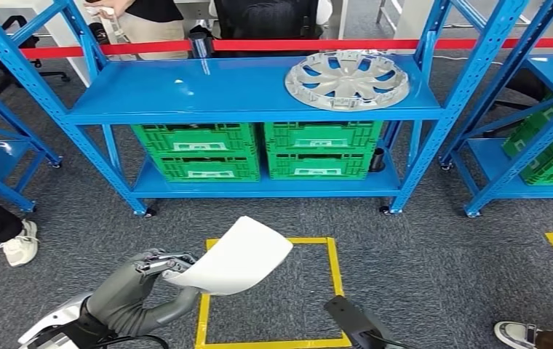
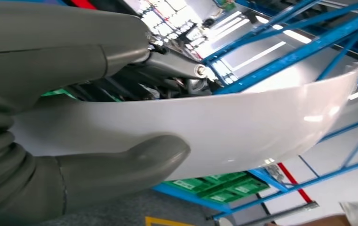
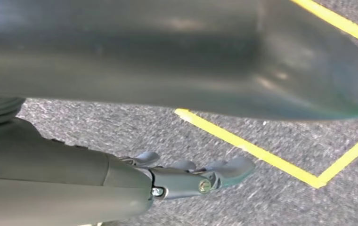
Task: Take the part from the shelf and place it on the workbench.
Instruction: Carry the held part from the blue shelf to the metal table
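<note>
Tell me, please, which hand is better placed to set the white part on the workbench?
The left hand: it already grips the white part between thumb and fingers. The right hand hangs over the carpet, holding nothing. The workbench itself isn't visible.

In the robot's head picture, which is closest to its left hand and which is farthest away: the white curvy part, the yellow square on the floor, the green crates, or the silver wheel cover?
Starting from the left hand:
1. White curved part, held in that hand.
2. Yellow square, on the floor beside it.
3. Green crates, on the lower shelf.
4. Silver wheel cover, on the upper shelf, towards the right.
</note>
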